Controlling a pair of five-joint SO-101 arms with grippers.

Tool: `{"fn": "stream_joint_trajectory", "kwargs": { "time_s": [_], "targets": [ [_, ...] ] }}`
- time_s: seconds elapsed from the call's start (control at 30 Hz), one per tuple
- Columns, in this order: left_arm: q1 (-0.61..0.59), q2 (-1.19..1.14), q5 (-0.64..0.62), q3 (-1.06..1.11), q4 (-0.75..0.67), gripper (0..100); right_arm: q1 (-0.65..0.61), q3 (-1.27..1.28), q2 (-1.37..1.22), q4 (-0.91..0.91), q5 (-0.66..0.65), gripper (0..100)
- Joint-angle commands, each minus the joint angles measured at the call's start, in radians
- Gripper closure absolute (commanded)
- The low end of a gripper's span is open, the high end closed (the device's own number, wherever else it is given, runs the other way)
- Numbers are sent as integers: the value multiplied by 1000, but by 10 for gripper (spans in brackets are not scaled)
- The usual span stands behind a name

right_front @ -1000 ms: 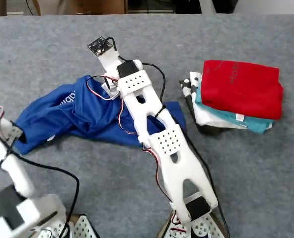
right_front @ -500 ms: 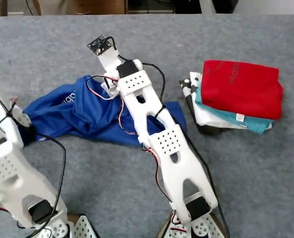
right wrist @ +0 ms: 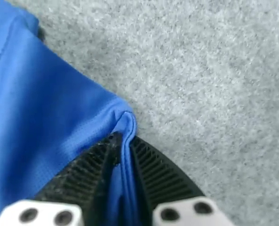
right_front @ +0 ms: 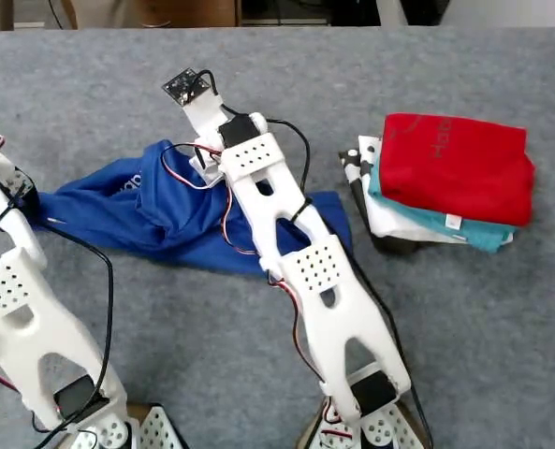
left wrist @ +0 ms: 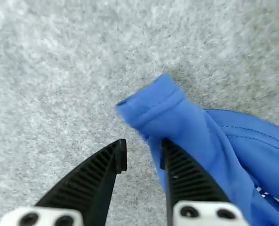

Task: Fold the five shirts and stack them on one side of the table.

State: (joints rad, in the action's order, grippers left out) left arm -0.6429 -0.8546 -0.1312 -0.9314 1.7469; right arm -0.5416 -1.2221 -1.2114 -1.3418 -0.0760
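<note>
A crumpled blue shirt (right_front: 155, 210) lies left of the table's middle. My right gripper (right_front: 202, 152) sits at the shirt's far edge, shut on a fold of the blue cloth (right wrist: 123, 125). My left gripper (right_front: 26, 204) is at the shirt's left end. Its black fingers (left wrist: 177, 169) stand a little open, and the blue sleeve end (left wrist: 153, 106) lies just past the tips, beside one finger, with nothing clamped between them. On the right stands a stack of folded shirts, with a red shirt (right_front: 455, 164) on top and teal and white ones under it.
The right arm (right_front: 296, 253) lies across the blue shirt's right half. A grey felt cover (right_front: 464, 346) spreads over the whole table. Cables trail from both arms. Bare felt lies in front of the shirt and behind it.
The left arm has moved toward the far side, still by the shirt's sleeve end. The shirt's left end has shifted toward the far side. The right arm has kept still.
</note>
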Motion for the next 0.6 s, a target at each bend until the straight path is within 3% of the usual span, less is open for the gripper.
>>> {"fn": "stream_joint_trajectory", "kwargs": {
  "time_s": [0.0,0.57],
  "targets": [
    [9,28,-5,5,12,833,-18,-8,4,15,-2,976],
    [-66,205,-48,138,12,793,-19,-4,4,15,-41,978]
  ]
}}
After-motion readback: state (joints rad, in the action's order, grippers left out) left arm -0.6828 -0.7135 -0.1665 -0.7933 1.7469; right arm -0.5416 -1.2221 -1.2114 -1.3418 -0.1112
